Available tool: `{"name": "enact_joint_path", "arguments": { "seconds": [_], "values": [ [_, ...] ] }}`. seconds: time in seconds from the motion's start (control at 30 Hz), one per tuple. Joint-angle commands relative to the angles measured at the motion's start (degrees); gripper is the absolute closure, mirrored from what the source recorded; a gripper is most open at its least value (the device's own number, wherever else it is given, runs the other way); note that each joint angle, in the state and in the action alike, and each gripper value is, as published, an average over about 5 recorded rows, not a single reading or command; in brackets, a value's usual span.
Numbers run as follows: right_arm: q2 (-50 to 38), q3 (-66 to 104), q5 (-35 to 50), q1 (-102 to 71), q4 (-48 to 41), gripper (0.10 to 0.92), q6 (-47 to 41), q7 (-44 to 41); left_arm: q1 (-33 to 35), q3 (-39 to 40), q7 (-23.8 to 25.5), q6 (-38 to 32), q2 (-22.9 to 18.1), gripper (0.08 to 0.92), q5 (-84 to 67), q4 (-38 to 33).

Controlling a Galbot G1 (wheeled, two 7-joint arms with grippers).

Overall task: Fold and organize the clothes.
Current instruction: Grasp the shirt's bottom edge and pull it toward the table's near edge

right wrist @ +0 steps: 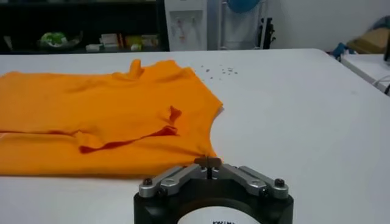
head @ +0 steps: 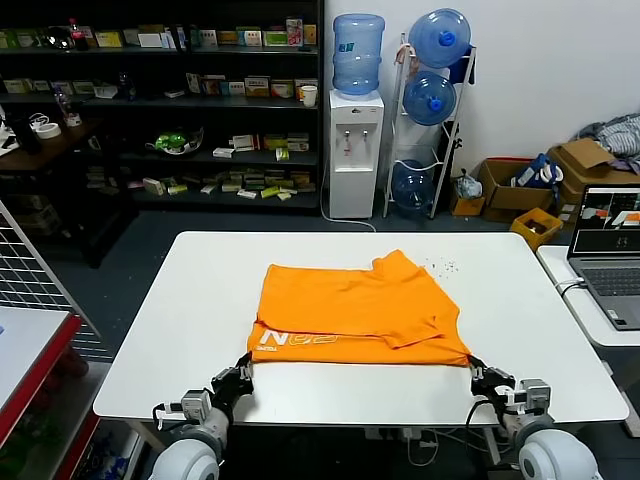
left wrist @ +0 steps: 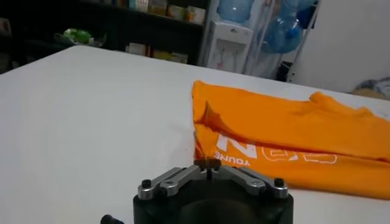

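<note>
Head view: folded orange T-shirt (head: 355, 312) lies between both jaws.

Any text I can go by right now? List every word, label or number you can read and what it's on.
"YOUNG": small white print, seen upside down in the left wrist view, on the bright orange cotton T-shirt.
Large white outlined lettering beside it: begins with "N"; the rest is unclear.
Boxes on the dark shelves: labels too small to read.
Open laptop screen: too small to read.
Blue water bottles: no readable label.
</note>
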Motion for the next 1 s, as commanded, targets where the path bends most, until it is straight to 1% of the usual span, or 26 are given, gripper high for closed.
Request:
{"name": "enact_joint_path", "arguments": {
  "seconds": [0.03, 0.23, 0.4, 0.47, 0.57, 0.63, 0.67, 0.77, 0.87, 0.97, 1.0],
  "values": [
    [-0.60, 2.45, 2.30, -6.36, 5.80, 0.901, -0.67, 1.21, 3.60, -0.67, -2.10, 0.36, 2.56, 0.910, -2.40, -7.65],
    [-0.02, 6.57, 1.81, -19.46, 14.03, 0.901, -1.20, 1.46, 13.26, -2.35, -5.71, 1.60, 6.31, 0.910, -6.27, -15.68],
    [1.30, 8.76, 0.68, -25.08, 15.98, 0.901, -1.60, 2.02, 20.80, -2.07, -7.52, 1.74, 7.93, 0.910, -5.69, -20.13],
    [1.62, 9.04, -0.09, -25.36, 15.92, 0.885, -2.03, 2.35, 22.24, -1.95, -7.76, 1.88, 7.91, 0.910, -5.10, -20.73],
    [1.54, 9.07, -1.91, -24.24, 16.17, 0.818, -2.09, 2.26, 22.51, -2.24, -7.87, 2.35, 7.73, 0.892, -4.63, -21.35],
    [0.68, 9.12, -3.08, -22.11, 16.80, 0.757, -1.78, 1.86, 20.91, -3.15, -7.81, 2.69, 8.07, 0.857, -4.83, -22.03],
    [-0.08, 9.19, -3.27, -20.39, 17.16, 0.731, -1.76, 1.80, 19.52, -3.80, -7.75, 2.84, 8.41, 0.827, -5.21, -22.40],
    [-3.63, 8.93, -0.58, -11.89, 17.35, 0.645, -2.51, 2.52, 12.21, -6.10, -7.30, 3.13, 10.09, 0.741, -7.78, -22.61],
    [-6.36, 6.34, 4.49, 0.73, 14.55, 0.558, -3.80, 4.36, 1.14, -6.51, -6.84, 3.49, 11.13, 0.654, -10.84, -19.68],
    [-6.22, -0.34, 6.89, 16.38, 6.83, 0.471, -4.80, 5.82, -11.21, -3.92, -5.37, 3.59, 10.54, 0.567, -12.57, -12.60],
    [-5.26, -3.29, 6.81, 21.85, 3.07, 0.445, -4.97, 6.14, -15.40, -2.48, -4.50, 3.62, 9.99, 0.541, -13.06, -8.90]
  ]
}}
